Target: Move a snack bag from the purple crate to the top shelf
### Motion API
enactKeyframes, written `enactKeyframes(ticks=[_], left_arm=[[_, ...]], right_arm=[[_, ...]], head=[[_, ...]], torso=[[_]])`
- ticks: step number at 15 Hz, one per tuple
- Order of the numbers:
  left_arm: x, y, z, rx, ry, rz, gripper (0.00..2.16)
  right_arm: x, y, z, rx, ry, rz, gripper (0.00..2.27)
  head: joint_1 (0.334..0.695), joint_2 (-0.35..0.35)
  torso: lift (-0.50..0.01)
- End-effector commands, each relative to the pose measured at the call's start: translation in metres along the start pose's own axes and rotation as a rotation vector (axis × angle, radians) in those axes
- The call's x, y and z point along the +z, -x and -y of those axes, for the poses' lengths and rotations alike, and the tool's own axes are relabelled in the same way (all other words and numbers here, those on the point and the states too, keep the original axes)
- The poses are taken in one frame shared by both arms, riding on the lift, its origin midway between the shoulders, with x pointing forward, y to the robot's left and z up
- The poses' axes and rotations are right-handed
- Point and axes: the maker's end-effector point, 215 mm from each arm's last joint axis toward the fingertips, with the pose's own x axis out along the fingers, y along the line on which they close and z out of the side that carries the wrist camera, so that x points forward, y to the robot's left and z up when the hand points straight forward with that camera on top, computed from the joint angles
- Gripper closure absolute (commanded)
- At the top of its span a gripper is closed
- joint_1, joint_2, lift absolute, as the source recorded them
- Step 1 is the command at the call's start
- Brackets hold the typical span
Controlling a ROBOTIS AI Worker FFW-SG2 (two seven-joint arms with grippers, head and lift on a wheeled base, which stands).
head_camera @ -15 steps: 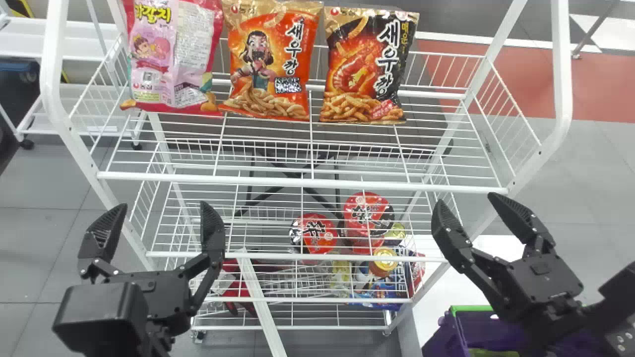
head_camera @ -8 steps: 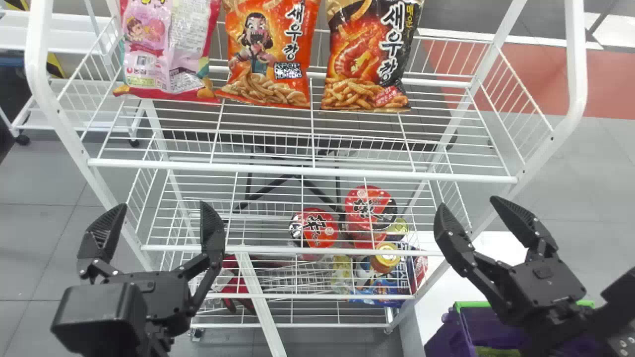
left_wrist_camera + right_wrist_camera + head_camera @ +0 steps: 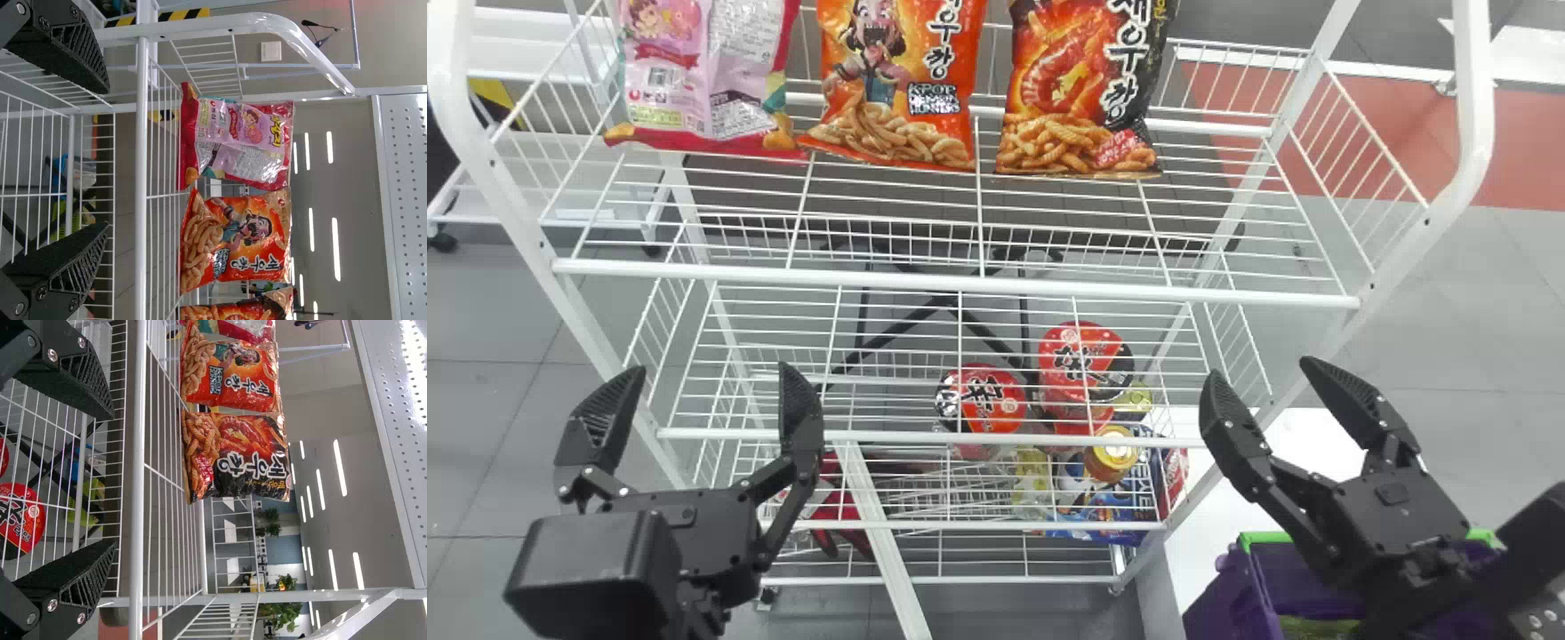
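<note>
Three on top shelf (image 3: 960, 281): pink snack bag (image 3: 710, 76), orange snack bag (image 3: 898, 84), black-and-orange snack bag (image 3: 1085, 89); upright, in a row toward back edge, pink one nearest left edge.
Purple crate (image 3: 1216, 597): right of the rack, by left edge of white bench (image 3: 1303, 449); green rim; yellow-green item (image 3: 1307, 628) inside, partly hidden.
Left tool (image 3: 711, 368): wide, nothing held, near rack's left front.
Right tool (image 3: 1260, 368): wide, nothing held, near rack's right front.
Lower down in rack: red-lidded cups (image 3: 983, 400).
</note>
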Motion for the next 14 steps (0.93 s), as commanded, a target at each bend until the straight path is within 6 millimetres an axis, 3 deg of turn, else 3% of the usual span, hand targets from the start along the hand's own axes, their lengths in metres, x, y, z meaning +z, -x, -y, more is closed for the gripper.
enactKeyframes(ticks=[1, 14], left_arm=[[0.0006, 0.0011, 0.0007, -0.001, 0.001, 0.001, 0.10], [0.0018, 0.0011, -0.0025, 0.005, 0.004, 0.006, 0.10]], right_arm=[[-0.0008, 0.0001, -0.0003, 0.001, -0.001, -0.001, 0.17], [-0.0042, 0.0001, -0.0030, 0.017, -0.004, -0.006, 0.17]], head=[[0.695, -0.136], [0.695, -0.130]], torso=[[-0.176], [-0.228]])
